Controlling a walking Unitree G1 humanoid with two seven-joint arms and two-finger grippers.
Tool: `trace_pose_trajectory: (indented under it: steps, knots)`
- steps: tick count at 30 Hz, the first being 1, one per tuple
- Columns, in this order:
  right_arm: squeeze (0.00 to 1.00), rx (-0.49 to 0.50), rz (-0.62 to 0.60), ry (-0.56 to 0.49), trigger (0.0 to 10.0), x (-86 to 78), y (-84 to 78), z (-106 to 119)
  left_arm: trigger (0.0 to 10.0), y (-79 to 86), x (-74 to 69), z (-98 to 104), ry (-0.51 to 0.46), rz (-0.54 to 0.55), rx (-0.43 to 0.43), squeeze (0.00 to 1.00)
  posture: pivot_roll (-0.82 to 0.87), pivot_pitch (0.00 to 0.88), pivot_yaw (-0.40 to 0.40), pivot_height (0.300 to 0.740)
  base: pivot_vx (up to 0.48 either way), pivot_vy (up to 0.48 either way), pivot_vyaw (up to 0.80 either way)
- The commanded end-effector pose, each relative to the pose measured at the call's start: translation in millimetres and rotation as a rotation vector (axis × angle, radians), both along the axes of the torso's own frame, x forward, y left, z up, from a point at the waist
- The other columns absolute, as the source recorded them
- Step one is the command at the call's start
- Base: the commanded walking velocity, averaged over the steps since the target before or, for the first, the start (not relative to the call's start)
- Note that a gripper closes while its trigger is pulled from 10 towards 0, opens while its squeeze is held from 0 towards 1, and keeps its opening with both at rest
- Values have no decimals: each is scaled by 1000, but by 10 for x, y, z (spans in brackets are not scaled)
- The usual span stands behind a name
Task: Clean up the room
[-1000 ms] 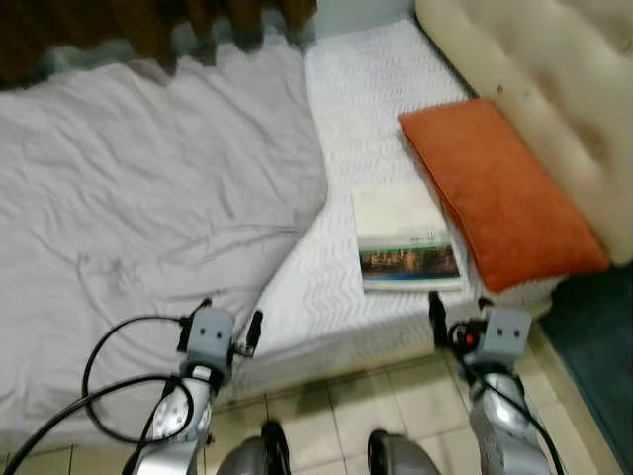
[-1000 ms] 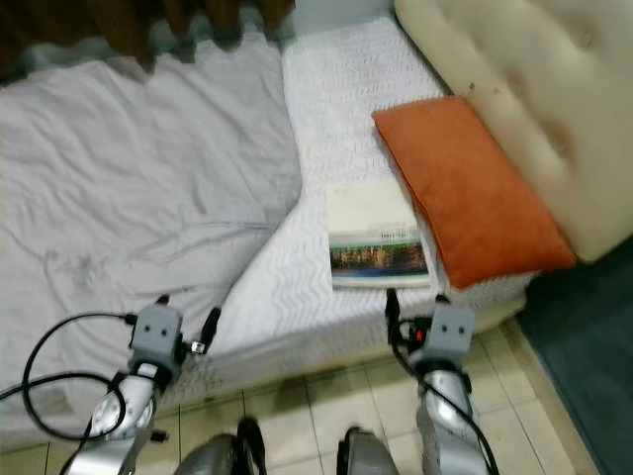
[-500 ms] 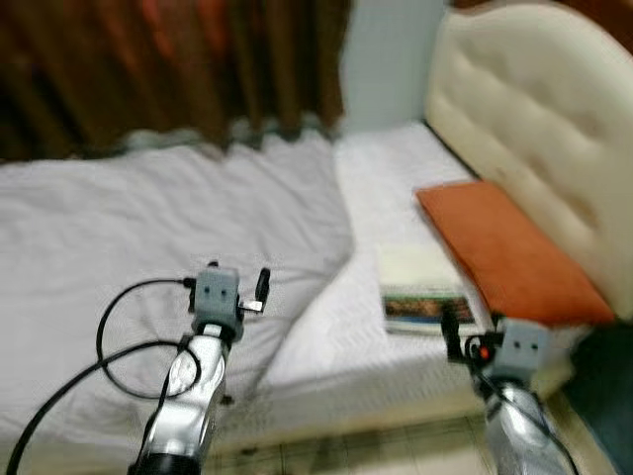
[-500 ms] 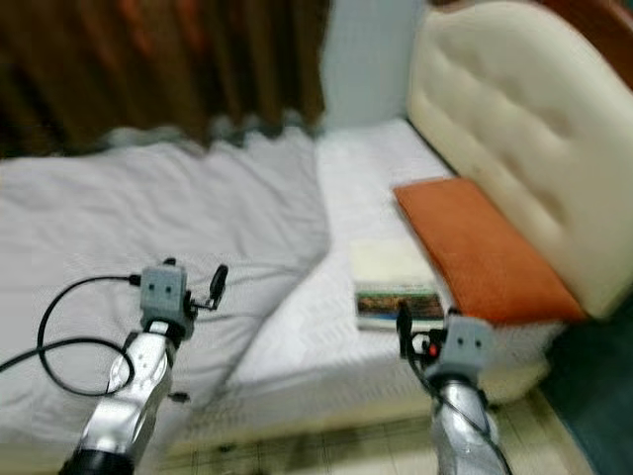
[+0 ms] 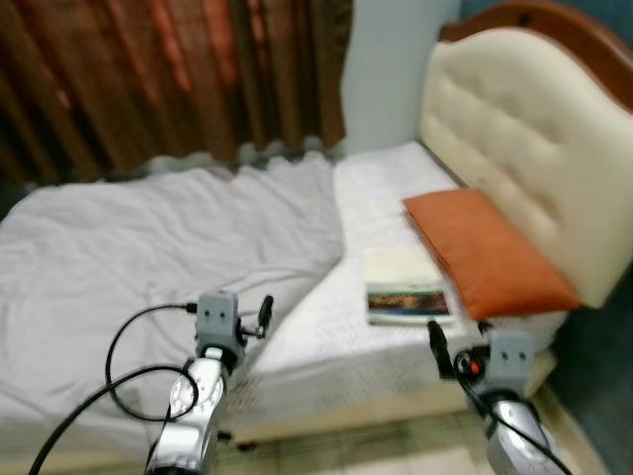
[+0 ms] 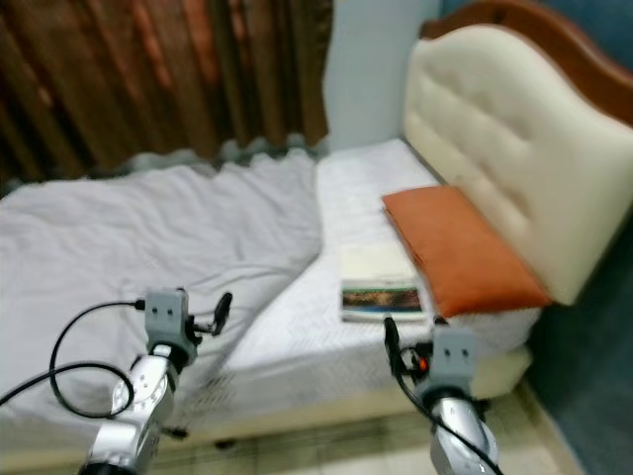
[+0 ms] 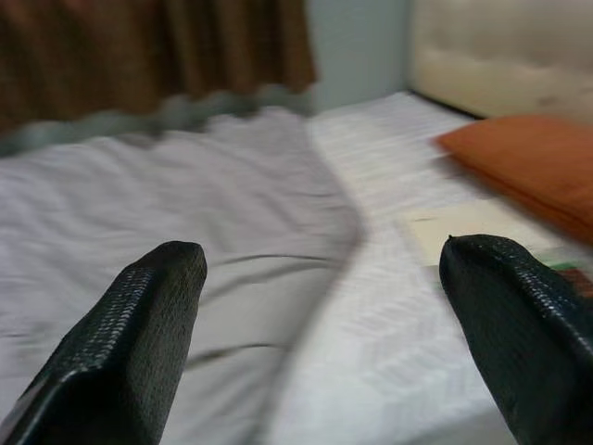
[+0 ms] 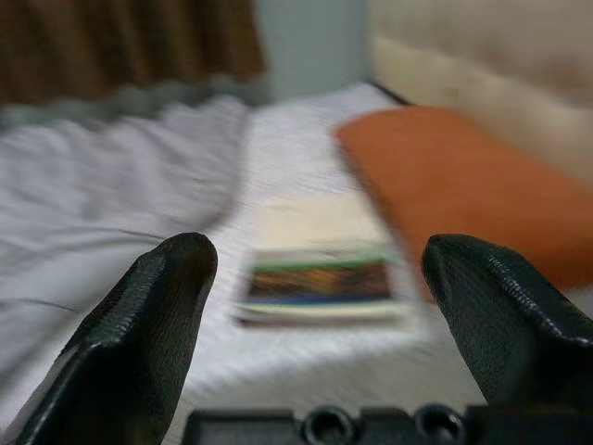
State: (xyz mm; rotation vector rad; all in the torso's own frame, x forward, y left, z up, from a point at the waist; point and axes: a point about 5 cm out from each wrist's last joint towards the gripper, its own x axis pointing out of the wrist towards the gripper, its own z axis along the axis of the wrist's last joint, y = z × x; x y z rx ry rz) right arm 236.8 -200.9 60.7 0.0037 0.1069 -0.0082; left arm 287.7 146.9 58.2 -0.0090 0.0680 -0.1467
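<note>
A book (image 5: 406, 287) with a pale cover and a dark picture strip lies flat on the white mattress (image 5: 381, 183). It lies beside an orange pillow (image 5: 480, 247) that rests against the cream headboard (image 5: 504, 129). A rumpled grey blanket (image 5: 148, 257) covers the left of the bed. My left gripper (image 5: 263, 309) hovers over the blanket's near edge, its fingers (image 7: 139, 334) wide apart and empty. Just short of the bed's edge, my right gripper (image 5: 435, 344) points at the book (image 8: 320, 264), with its fingers (image 8: 148, 324) spread and nothing between them.
Brown curtains (image 5: 168, 79) hang behind the bed, beside a pale wall strip (image 5: 381, 69). Tiled floor (image 5: 376, 445) runs along the bed's near side. A dark teal wall stands at the right by the headboard. A black cable (image 5: 124, 371) loops from my left arm.
The camera has tilted up and drawn back, so the curtains and the whole headboard have come into sight. The book, pillow and blanket lie as before. Both grippers stay open.
</note>
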Motion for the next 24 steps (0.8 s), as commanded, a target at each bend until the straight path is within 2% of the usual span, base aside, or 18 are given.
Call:
trace_pose_trajectory:
  steps: [1,6,9,13,19,22,24]
  knots:
    - [0,-25,47,-12,10000,-77,22,93,10000,93,-197,-45,-13,5,12,0,-217,69,5,740,0,-461,0]
    - [0,-37,62,38,10000,-185,-95,57,10000,71,-350,-91,-16,8,8,0,-202,76,-52,740,0,-457,0]
    - [0,-57,80,58,10000,-167,-136,40,10000,49,-352,-122,-16,19,-1,0,-193,65,-63,740,0,-450,0]
    - [0,-65,60,45,10000,19,-173,74,10000,82,-282,-72,-34,29,13,0,-164,57,-60,740,0,-428,0]
    - [0,-14,89,44,10000,101,-19,40,10000,267,-255,-44,-33,45,74,0,-135,64,-35,740,273,-391,0]
    - [0,17,106,56,10000,98,25,12,10000,289,-283,-108,4,86,125,0,-134,70,-27,740,215,-219,0]
    - [0,42,119,65,10000,105,46,-3,10000,246,-302,-93,-12,86,131,0,-135,77,-22,740,0,0,0]
